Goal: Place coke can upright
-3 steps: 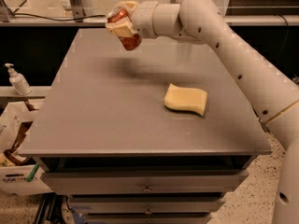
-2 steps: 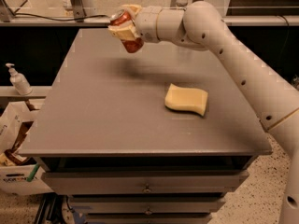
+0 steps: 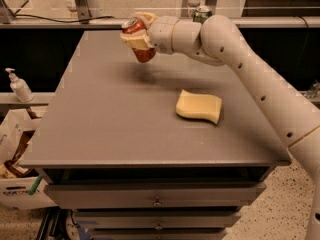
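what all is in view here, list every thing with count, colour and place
coke can: one, red with a silver top, tilted, held in the air above the far left part of the table
sponge: one, yellow, lying flat on the table, right of centre
green can: one, green, on the ledge behind the table, partly hidden by the arm
table: one, grey, centre of view
drawers: grey, under the tabletop, count unclear
pump bottle: one, white, on a shelf at the left
box: one, white, on the floor at lower left
arm: one, white, reaching in from the right
gripper: one, cream, closed around the coke can above the table's far side
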Motion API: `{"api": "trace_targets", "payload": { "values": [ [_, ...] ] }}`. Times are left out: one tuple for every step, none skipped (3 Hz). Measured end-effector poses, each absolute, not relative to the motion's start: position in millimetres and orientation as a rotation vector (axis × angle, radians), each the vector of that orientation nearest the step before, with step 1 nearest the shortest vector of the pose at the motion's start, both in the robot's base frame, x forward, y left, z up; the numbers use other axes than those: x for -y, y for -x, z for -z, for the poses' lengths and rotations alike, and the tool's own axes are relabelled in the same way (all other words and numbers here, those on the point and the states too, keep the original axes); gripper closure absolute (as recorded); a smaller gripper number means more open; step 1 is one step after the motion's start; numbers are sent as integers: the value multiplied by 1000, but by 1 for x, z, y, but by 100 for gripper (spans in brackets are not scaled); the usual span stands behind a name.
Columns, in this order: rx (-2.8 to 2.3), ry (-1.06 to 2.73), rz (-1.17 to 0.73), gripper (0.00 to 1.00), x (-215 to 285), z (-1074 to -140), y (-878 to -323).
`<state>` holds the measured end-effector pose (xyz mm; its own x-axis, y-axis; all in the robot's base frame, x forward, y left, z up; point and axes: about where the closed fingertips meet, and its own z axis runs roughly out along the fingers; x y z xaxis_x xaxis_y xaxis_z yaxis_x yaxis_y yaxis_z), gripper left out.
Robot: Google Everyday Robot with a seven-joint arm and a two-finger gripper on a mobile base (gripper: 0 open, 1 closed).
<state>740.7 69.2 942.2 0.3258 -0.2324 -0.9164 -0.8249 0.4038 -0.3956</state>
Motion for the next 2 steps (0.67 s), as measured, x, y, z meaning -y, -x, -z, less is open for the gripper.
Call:
{"api": "trace_targets", "payload": {
  "values": [
    [-1203, 1117, -533, 100, -67, -938, -741],
    [-1193, 1077, -549, 100, -62, -927, -740]
  ]
}}
